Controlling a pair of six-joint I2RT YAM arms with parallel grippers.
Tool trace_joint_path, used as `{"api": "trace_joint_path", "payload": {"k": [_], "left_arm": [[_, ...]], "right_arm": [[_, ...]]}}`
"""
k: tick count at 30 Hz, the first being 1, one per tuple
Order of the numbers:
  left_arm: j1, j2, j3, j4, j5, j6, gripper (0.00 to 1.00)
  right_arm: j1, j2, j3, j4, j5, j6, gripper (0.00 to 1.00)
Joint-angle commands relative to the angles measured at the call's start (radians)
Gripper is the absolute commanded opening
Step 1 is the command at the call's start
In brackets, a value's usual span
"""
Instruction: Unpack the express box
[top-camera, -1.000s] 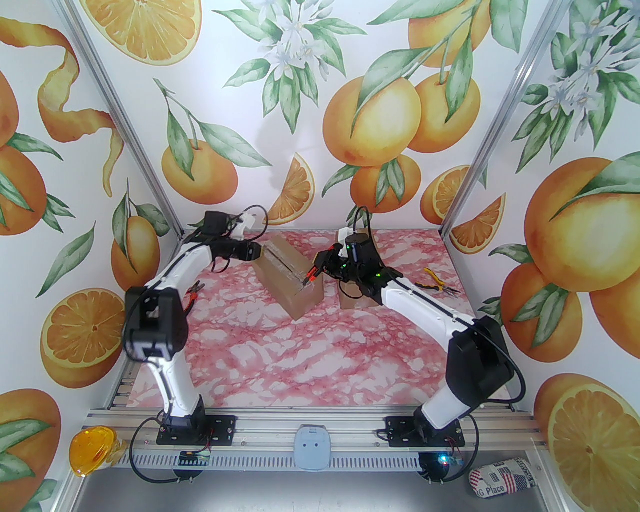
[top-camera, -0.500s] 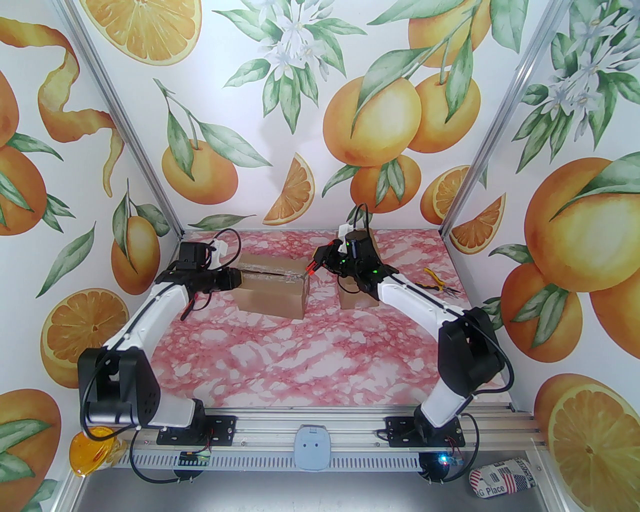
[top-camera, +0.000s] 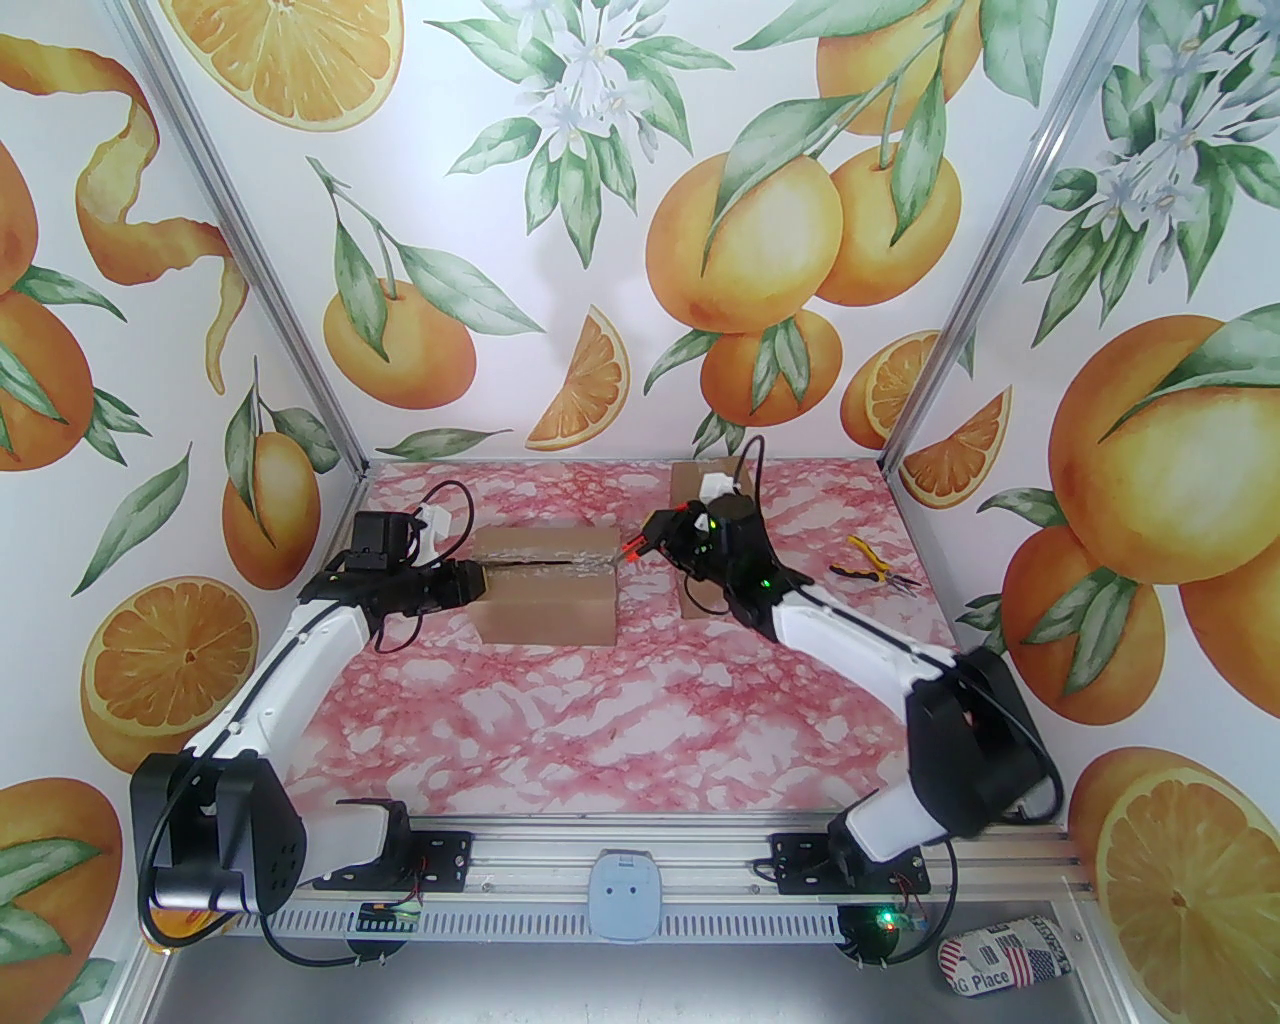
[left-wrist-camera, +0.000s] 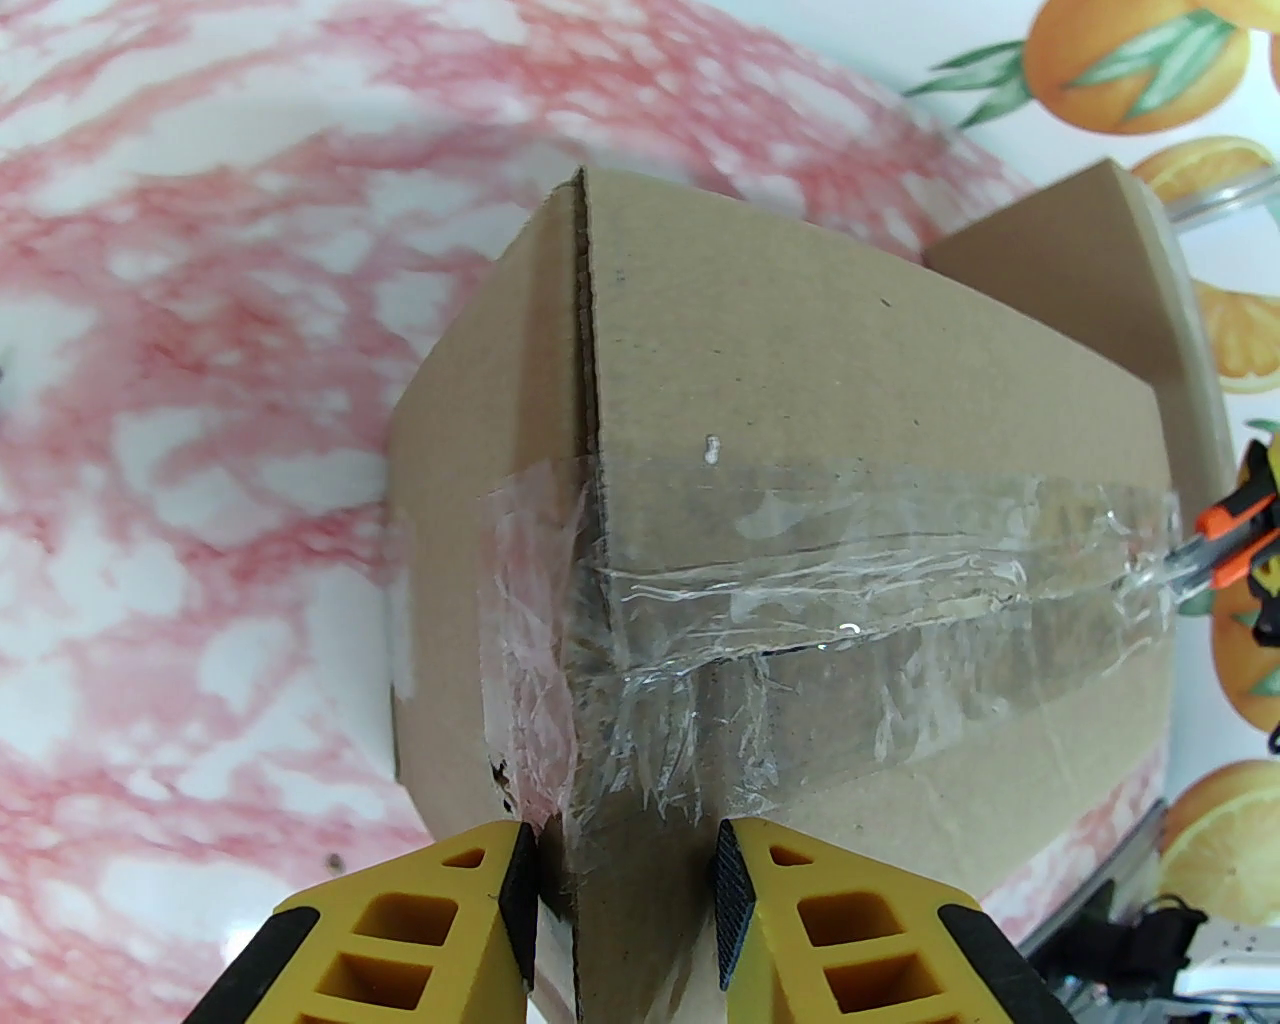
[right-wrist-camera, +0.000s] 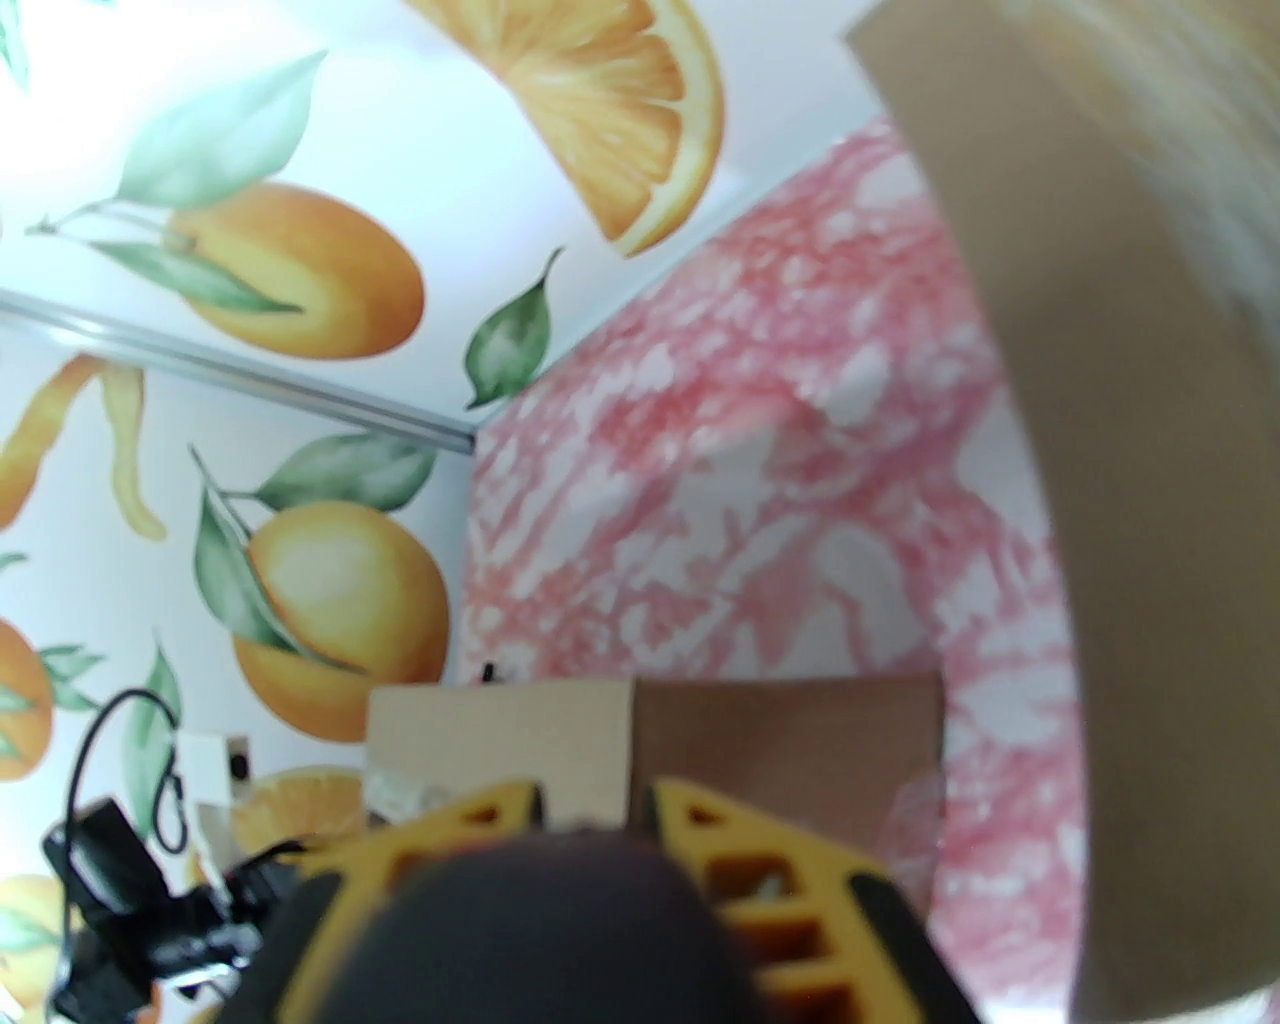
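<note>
The left pincer (left-wrist-camera: 625, 895) is clamping the end of the express box (left-wrist-camera: 850, 400) nearest its own arm, with one pad pressing on each side of that end's corner. The right pincer (top-camera: 657, 533) is gripping a box cutter (top-camera: 632, 547), and I'm seeing the cutter's tip sitting at the opposite end of the box, just where the tape seam (left-wrist-camera: 850, 600) runs out. The box is lying flat on the pink marbled desk (top-camera: 600, 720) with its long axis running from one pincer to the other. The seam is following that axis, so I'm judging that any cut has to travel along the box, away from the cutter end and toward the clamped end. The right arm is the nearer one to the start of the seam, and the left is bracing. The tape is looking wrinkled along the middle, which may snag the blade. A second carton (top-camera: 700, 603) is standing just beyond the box's cutter end, under the right arm, crowding that wrist. Yellow-handled pliers (top-camera: 868, 570) are lying well beyond it on the same side.
</note>
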Motion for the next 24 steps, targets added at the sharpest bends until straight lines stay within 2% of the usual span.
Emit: {"api": "trace_joint_path", "payload": {"k": [1,9,16,24], "left_arm": [[-0.019,0.017,-0.075,-0.139,0.018,-0.044,0.34],[-0.017,-0.019,-0.107,-0.142,-0.015,-0.070,0.33],[-0.016,-0.013,-0.137,-0.127,-0.023,-0.106,0.32],[0.010,0.018,-0.163,-0.117,-0.029,-0.123,0.30]], "right_arm": [[0.047,-0.015,-0.097,0.024,0.126,0.080,0.00],[0.127,-0.071,-0.187,0.127,0.329,0.138,0.00],[0.179,-0.126,-0.240,0.184,0.452,0.177,0.00],[0.202,-0.255,-0.344,0.148,0.574,0.249,0.00]]}}
